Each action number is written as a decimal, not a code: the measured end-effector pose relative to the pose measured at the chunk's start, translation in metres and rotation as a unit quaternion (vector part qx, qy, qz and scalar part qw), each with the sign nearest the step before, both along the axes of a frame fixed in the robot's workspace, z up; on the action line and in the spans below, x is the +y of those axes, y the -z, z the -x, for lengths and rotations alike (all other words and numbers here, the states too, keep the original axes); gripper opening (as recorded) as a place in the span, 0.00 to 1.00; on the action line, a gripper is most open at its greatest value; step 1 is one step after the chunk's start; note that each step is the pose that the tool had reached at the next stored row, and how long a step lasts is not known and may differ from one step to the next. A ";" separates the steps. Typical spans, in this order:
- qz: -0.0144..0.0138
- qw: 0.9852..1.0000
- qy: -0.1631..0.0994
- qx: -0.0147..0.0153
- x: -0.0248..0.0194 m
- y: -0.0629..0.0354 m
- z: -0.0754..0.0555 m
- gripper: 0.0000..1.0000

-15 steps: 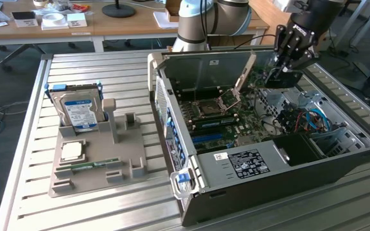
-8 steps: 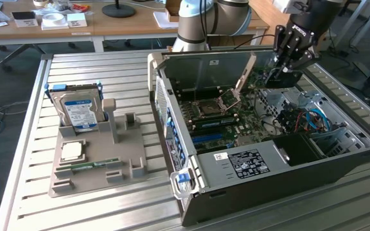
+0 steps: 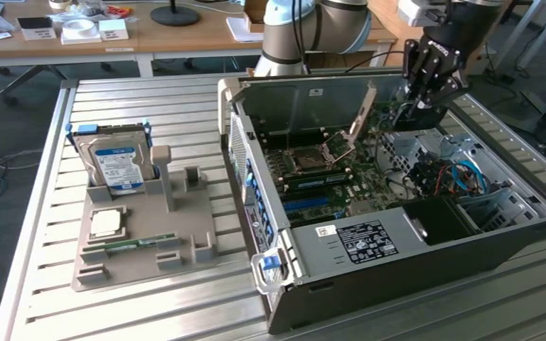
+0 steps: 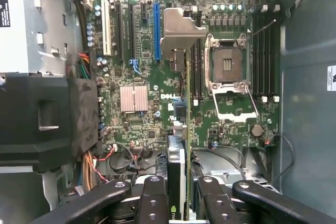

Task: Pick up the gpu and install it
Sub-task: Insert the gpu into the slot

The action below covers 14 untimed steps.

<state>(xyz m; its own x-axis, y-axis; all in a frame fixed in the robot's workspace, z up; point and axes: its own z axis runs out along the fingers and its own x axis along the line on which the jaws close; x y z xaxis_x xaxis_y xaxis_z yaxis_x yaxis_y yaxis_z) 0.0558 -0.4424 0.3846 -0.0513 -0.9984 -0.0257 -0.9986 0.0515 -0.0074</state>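
Observation:
My gripper (image 3: pixel 422 105) is over the open computer case (image 3: pixel 387 249), shut on the gpu (image 3: pixel 362 117). The card's long silver-beige bracket slants down toward the motherboard (image 3: pixel 330 177). In the wrist view the gpu (image 4: pixel 181 129) is edge-on, a thin dark card running away from my gripper (image 4: pixel 181 190), with its bracket (image 4: pixel 181 32) at the far end. The black fingers (image 4: pixel 152 198) press the card from both sides. It hangs above the board, beside the long blue slot (image 4: pixel 156 30) and near the CPU socket (image 4: pixel 227 66). I cannot tell whether it touches any slot.
A grey parts tray (image 3: pixel 140 263) lies on the slatted table at the exterior view's left, holding an upright hard drive (image 3: pixel 116 167), a CPU (image 3: pixel 107 222) and a green RAM stick (image 3: pixel 136 245). Inside the case are a black box (image 4: pixel 47 119), cables (image 3: pixel 448 174) and drive cages.

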 end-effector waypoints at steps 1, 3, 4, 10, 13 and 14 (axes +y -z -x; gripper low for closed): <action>0.000 1.000 0.000 -0.001 0.0000 0.0004 0.001 0.27; 0.000 1.000 0.000 -0.001 0.0000 0.0009 0.002 0.27; 0.001 1.000 0.000 -0.001 0.0000 0.0009 0.002 0.27; 0.001 1.000 0.000 -0.002 0.0000 0.0014 0.013 0.27; 0.001 1.000 0.000 -0.004 0.0000 0.0019 0.030 0.27; 0.001 1.000 0.000 -0.005 0.0000 0.0019 0.033 0.27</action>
<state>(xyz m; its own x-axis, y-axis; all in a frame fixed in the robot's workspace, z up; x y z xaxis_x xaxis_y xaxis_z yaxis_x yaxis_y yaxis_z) 0.0224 -0.4425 0.3827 -0.0510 -0.9984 -0.0249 -0.9985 0.0515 -0.0174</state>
